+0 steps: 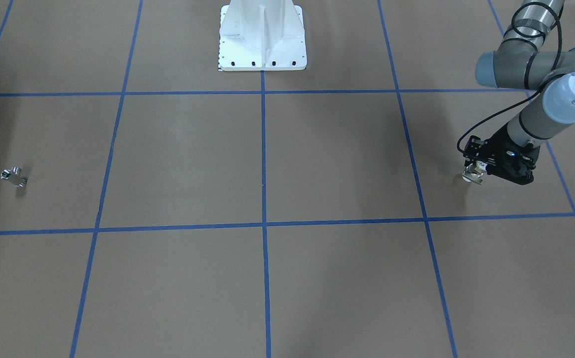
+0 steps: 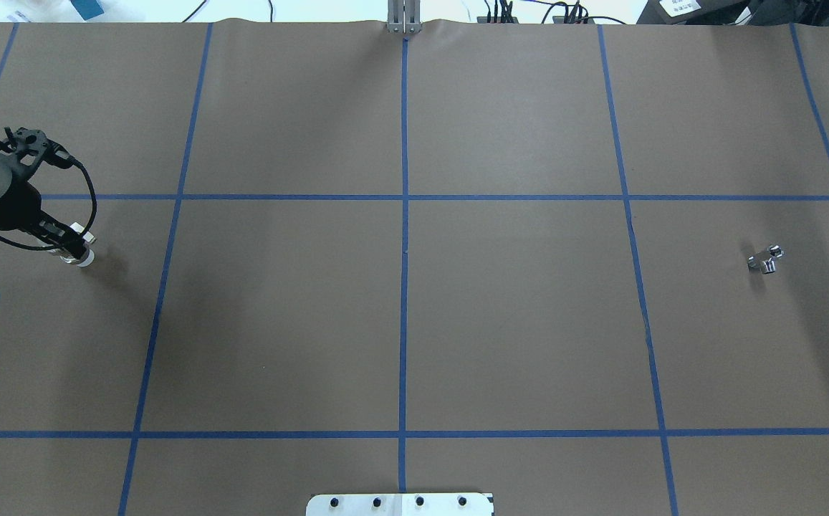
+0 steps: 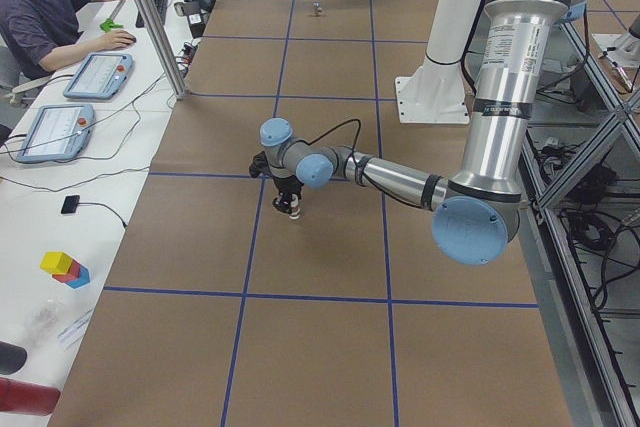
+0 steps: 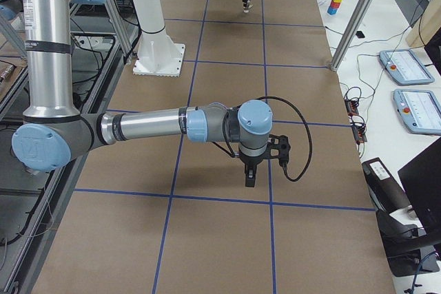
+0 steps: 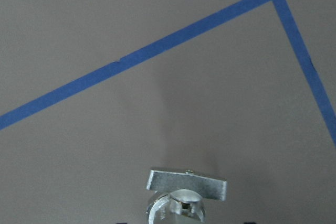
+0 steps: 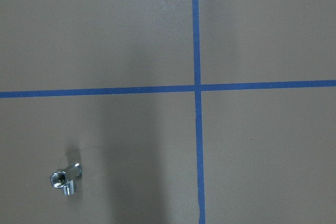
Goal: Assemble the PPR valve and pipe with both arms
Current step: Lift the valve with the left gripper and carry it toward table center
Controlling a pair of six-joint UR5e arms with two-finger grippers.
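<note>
Stretched far out over the robot's left side of the desk (image 2: 514, 322): the left arm (image 1: 531, 119), with the left gripper (image 1: 473, 172) pointed down at the brown surface. Jaws closing on the valve (image 5: 187, 184), a small piece with a flat silver T-handle and a white end. From the left wrist camera, only that handle at the bottom edge, right at the jaws, and beyond it two blue tape lines (image 5: 157, 48) meeting near the top right corner. Resting on the desk or held just above it: cannot tell.

Well apart from that grasp, on the opposite side of the desk: the metal fitting (image 2: 766, 259), small and chrome, lying free inside the middle right square of the overhead view. From the right wrist camera, low in the left corner, with an open round mouth turned toward the lens and a short stub beside it, left of and below a tape crossing.

Visible only from the desk's end on the robot's right: the right arm (image 4: 151, 127), with the right gripper (image 4: 249, 178) hanging straight down near a tape line. Clenched or released there: cannot tell.

At the middle of the robot's edge of the desk, a white bolted pedestal (image 1: 262, 37).
</note>
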